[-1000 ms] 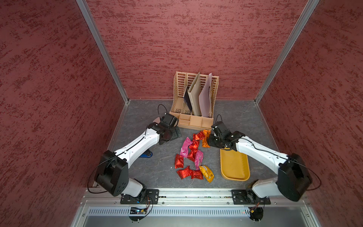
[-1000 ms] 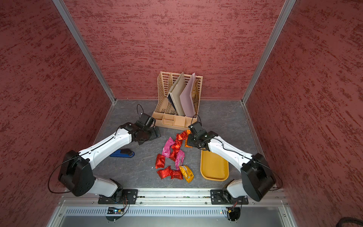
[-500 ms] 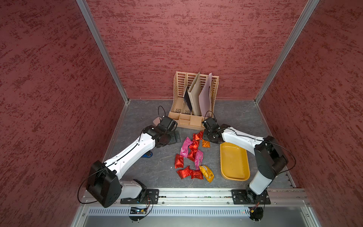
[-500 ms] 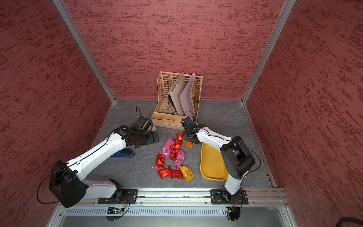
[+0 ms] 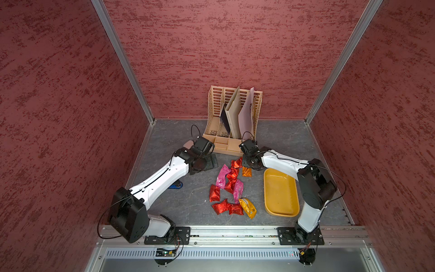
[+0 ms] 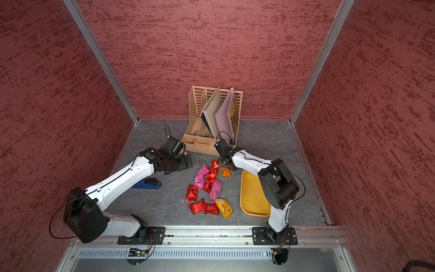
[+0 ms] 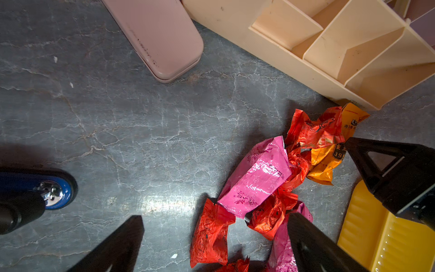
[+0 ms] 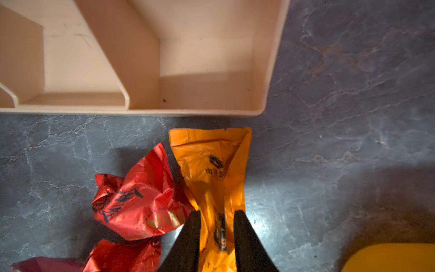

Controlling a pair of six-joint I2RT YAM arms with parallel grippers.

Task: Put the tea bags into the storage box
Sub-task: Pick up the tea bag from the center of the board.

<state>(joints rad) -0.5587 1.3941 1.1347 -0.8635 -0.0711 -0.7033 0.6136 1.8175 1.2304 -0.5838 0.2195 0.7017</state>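
Crinkly red/pink/orng foil tea bags [image 5: 231,176]

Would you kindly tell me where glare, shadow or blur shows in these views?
Left wrist view: a glare patch on the table. Right wrist view: heavy shadow over the storage box corner; the right gripper looks soft, the orange tea bag sharp. Both top views: even light.

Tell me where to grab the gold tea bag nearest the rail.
Pinch the gold tea bag across its middle, coming down from above. It lies flat, its edge facing the storage box is free, and a red tea bag touches the other edge.
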